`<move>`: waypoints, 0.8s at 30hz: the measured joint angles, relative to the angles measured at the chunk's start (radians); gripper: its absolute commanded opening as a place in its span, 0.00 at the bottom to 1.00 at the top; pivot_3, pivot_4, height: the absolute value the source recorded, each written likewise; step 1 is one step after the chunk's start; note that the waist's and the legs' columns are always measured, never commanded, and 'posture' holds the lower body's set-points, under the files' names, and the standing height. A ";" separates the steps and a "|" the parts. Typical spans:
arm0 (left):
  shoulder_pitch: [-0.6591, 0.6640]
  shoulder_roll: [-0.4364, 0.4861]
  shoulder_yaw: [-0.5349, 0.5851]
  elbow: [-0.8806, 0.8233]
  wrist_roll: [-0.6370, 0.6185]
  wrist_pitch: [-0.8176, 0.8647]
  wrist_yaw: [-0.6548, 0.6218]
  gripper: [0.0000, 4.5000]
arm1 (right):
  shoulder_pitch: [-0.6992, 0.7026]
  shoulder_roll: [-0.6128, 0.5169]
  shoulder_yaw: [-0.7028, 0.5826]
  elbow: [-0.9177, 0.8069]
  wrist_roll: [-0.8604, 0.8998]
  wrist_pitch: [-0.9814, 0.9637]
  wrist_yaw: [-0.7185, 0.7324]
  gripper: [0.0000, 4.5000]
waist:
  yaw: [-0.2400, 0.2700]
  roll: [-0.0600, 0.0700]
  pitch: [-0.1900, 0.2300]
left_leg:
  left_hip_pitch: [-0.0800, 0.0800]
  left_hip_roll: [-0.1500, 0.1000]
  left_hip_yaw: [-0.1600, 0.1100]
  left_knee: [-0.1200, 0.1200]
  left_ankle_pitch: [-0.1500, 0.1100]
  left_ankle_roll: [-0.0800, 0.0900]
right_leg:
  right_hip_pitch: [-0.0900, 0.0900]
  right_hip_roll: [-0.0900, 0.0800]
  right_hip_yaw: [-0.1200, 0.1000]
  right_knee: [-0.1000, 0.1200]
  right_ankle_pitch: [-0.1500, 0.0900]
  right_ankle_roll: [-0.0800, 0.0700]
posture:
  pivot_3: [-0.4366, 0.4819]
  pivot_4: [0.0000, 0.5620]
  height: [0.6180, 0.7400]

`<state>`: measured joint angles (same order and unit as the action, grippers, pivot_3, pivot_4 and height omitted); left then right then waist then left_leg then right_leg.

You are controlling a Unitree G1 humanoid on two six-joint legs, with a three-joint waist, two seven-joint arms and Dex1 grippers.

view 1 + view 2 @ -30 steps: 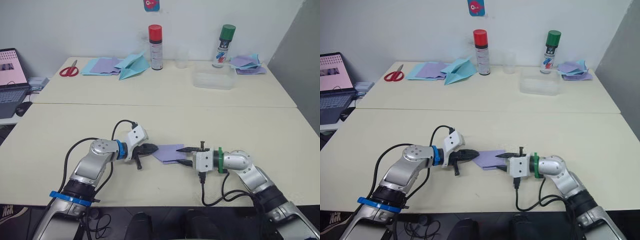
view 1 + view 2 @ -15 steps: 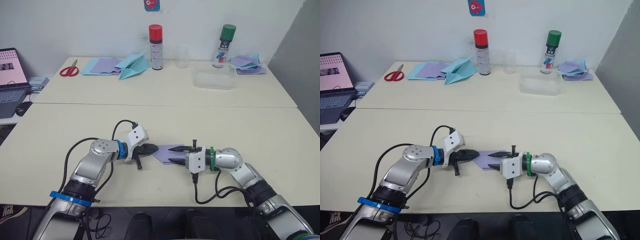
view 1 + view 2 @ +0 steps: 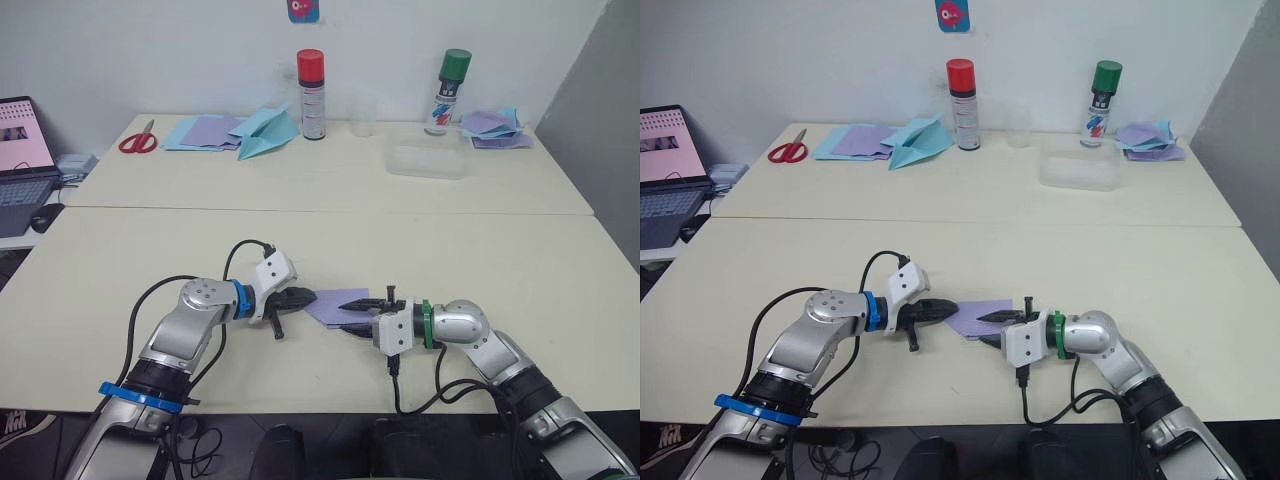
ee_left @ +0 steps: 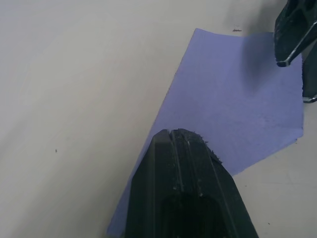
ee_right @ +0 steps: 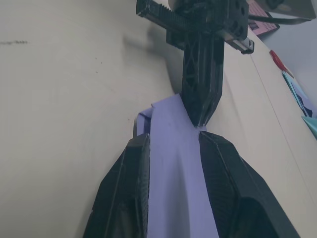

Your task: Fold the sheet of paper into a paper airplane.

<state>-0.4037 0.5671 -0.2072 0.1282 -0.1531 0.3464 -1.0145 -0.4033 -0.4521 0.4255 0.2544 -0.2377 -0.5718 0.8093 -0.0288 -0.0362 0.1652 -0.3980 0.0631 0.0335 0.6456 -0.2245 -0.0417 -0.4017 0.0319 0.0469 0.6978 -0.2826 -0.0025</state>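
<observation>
Now the right gripper [image 3: 352, 313] has slid leftward from where it sat a second ago, its fingers parted and straddling the right edge of the paper [image 3: 333, 303]. The left gripper [image 3: 300, 298] stays closed, pinning the opposite corner. The paper lies on the table [image 3: 480, 255] between them, partly folded. A crease looks imminent; the airplane is far from done.

You see the sheet of paper [image 3: 338, 306] on the near table [image 3: 120, 260], between both grippers. The left gripper [image 3: 305, 297] sits at its left edge, the right gripper [image 3: 350, 315] at its right.
</observation>
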 measured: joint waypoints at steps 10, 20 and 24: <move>0.000 0.000 0.000 0.000 0.000 0.000 -0.001 0.00 | -0.013 -0.065 -0.023 0.043 -0.012 -0.033 -0.026 0.36 | 0.000 0.000 0.000 | 0.000 0.000 0.000 0.000 0.000 0.000 | 0.000 0.000 0.000 0.000 0.000 0.000 | 0.48 0.27 1.00; 0.001 0.000 -0.002 -0.002 0.000 -0.001 -0.002 0.00 | -0.115 0.033 0.017 0.125 -0.019 -0.049 -0.023 0.36 | 0.000 0.000 0.000 | 0.000 0.000 0.000 0.000 0.000 0.000 | 0.000 0.000 0.000 0.000 0.000 0.000 | 0.48 0.27 1.00; 0.002 0.000 -0.002 -0.002 0.000 -0.002 -0.003 0.00 | -0.145 0.050 0.035 0.197 -0.019 -0.090 -0.010 0.36 | 0.000 0.000 0.000 | 0.000 0.000 0.000 0.000 0.000 0.000 | 0.000 0.000 0.001 0.000 0.000 0.000 | 0.48 0.27 1.00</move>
<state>-0.4021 0.5675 -0.2096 0.1258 -0.1530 0.3446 -1.0172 -0.5485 -0.4019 0.4607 0.4510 -0.2568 -0.6614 0.7991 -0.0291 -0.0361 0.1652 -0.3984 0.0632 0.0340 0.6455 -0.2245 -0.0416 -0.4022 0.0318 0.0475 0.6975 -0.2827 -0.0026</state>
